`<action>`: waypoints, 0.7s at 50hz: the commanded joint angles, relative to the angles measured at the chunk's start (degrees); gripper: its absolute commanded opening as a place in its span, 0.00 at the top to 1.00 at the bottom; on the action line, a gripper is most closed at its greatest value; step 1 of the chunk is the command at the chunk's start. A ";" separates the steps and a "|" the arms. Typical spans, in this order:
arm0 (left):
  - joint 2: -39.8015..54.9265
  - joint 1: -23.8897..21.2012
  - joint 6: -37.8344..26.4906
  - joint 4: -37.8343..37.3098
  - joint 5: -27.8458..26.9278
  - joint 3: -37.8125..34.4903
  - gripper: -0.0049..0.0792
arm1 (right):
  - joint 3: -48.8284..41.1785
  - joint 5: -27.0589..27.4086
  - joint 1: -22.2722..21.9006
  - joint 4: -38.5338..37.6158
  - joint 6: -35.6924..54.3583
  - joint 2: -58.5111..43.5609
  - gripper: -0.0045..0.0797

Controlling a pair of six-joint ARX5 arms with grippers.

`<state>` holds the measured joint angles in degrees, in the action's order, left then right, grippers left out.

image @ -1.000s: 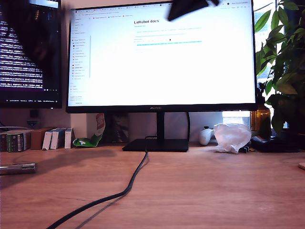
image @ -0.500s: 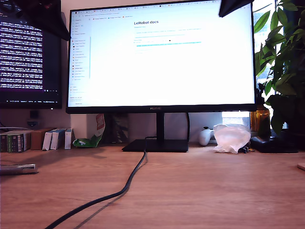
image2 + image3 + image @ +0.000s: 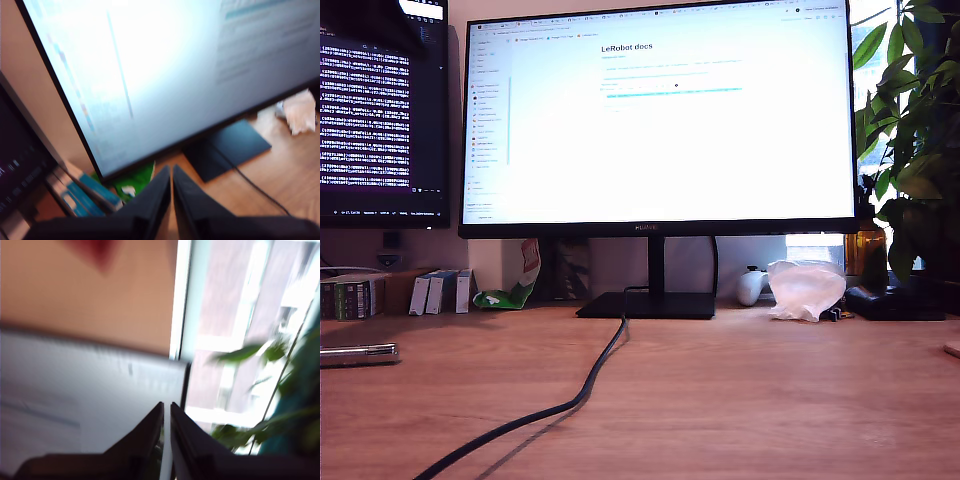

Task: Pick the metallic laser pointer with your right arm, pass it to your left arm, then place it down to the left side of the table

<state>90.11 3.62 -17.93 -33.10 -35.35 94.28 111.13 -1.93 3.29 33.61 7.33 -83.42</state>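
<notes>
both grippers raised and empty, pointer already lying on the table

first gripper (image 3: 171,172) and second gripper (image 3: 166,410), pointed black fingers pressed nearly together on nothing; slim silver metal laser pointer (image 3: 358,353) lies lengthwise left-to-right at the exterior view's left edge of the light-brown wood-grain table (image 3: 750,400), far below both; which arm is nearer cannot be told.

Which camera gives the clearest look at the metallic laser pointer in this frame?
The exterior view: the metallic laser pointer lies flat on the table at that view's left edge. Neither wrist view shows it; each looks past its nearly closed fingers at monitors.
</notes>
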 commanded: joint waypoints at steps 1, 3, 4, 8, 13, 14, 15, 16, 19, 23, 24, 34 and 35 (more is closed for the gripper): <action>-2.58 1.68 0.44 0.59 -0.59 -1.09 0.97 | -4.02 0.87 -0.98 -0.11 0.70 1.20 0.96; -3.17 2.49 0.44 0.61 -1.05 -1.09 0.97 | -5.79 0.85 -1.53 -0.48 1.05 3.04 0.96; -3.52 2.95 0.50 0.59 -1.27 -1.09 0.97 | -6.64 0.87 -1.77 -0.85 1.09 3.96 0.96; -5.07 4.70 0.79 0.57 -2.78 -1.09 0.97 | -11.61 0.79 -2.91 -3.45 1.03 7.96 0.96; -7.17 6.47 1.55 0.57 -4.20 -1.22 0.97 | -17.16 0.39 -4.33 -6.23 1.05 12.66 0.96; -7.76 6.75 1.68 0.46 -4.35 -1.29 0.97 | -18.21 0.31 -4.59 -6.60 1.05 13.49 0.96; -8.22 6.95 1.68 0.35 -4.46 -1.40 0.97 | -19.26 0.17 -4.76 -6.95 1.03 14.38 0.96; -8.76 7.06 1.77 0.35 -4.52 -1.57 0.97 | -20.17 -0.02 -5.09 -7.34 1.03 15.15 0.96; -11.13 7.34 2.14 0.20 -4.68 -2.40 0.97 | -23.69 -0.61 -5.86 -8.57 0.81 17.86 0.96; -13.79 7.41 2.16 0.68 -4.68 -3.98 0.97 | -28.61 -1.09 -6.34 -11.02 -0.31 21.05 0.96; -14.62 7.41 2.21 0.90 -4.70 -4.57 0.97 | -29.77 -1.18 -6.43 -11.65 -0.33 21.97 0.96; -21.00 7.41 4.59 4.59 -4.59 -12.31 0.97 | -39.56 -1.16 -6.43 -17.16 -0.98 28.33 0.96; -21.51 7.41 4.76 5.14 -4.57 -13.05 0.97 | -40.37 -1.18 -6.43 -17.46 -1.22 28.61 0.96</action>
<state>69.01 10.98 -13.82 -29.21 -39.79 84.25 73.32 -3.01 -2.96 17.37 6.92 -55.22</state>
